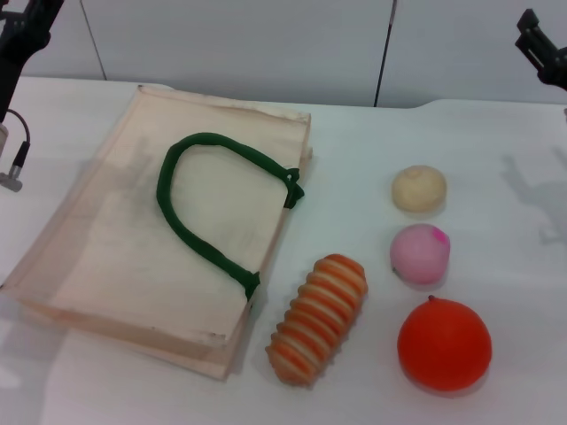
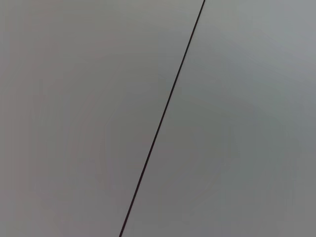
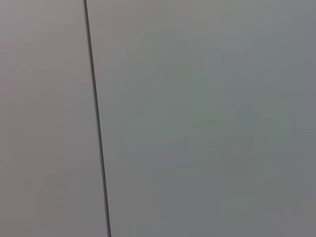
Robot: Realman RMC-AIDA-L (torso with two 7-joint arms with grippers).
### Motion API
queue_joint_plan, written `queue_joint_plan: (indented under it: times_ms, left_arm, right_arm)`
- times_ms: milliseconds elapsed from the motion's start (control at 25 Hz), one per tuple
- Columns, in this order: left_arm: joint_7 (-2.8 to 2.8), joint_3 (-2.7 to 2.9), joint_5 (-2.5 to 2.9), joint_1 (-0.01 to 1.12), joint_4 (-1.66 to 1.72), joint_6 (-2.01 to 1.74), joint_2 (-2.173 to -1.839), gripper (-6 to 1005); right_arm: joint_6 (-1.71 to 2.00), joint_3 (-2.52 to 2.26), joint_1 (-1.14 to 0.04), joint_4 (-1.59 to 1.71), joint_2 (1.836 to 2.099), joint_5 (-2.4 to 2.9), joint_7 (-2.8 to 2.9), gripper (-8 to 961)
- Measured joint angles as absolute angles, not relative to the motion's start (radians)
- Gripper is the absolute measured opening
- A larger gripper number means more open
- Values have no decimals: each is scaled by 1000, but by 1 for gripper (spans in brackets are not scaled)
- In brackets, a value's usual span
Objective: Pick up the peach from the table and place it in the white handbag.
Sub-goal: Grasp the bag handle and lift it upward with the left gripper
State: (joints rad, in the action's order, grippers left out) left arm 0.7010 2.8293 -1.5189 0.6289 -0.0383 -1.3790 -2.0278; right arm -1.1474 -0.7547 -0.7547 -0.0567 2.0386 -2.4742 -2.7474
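The peach is a small pale-pink ball with a magenta spot, lying on the white table to the right of centre. The white handbag lies flat on the left half of the table, its dark green rope handle on top. My left gripper is raised at the far left corner, off to the left of the bag. My right gripper is raised at the far right corner, well beyond the peach. Neither touches anything. Both wrist views show only a grey wall with a dark seam.
A cream bun-like ball lies just beyond the peach and a bright orange fruit just in front of it. An orange-and-cream striped ridged toy lies between the bag and the fruits. A grey wall backs the table.
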Motion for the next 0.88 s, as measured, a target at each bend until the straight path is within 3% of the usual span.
queue_joint_plan:
  times_ms: [720,880]
  left_arm:
    - [713,2837,-1490,633,-69,-1371,-2025,891]
    - [938,2840,-1342,662,-190,-1353,-2015,892]
  right_arm:
    - [-1147,-755,-754,-57,2038,-2475,-2747,892]
    - [-1147,-755,-746,-57,2037,-2476,-2747,892]
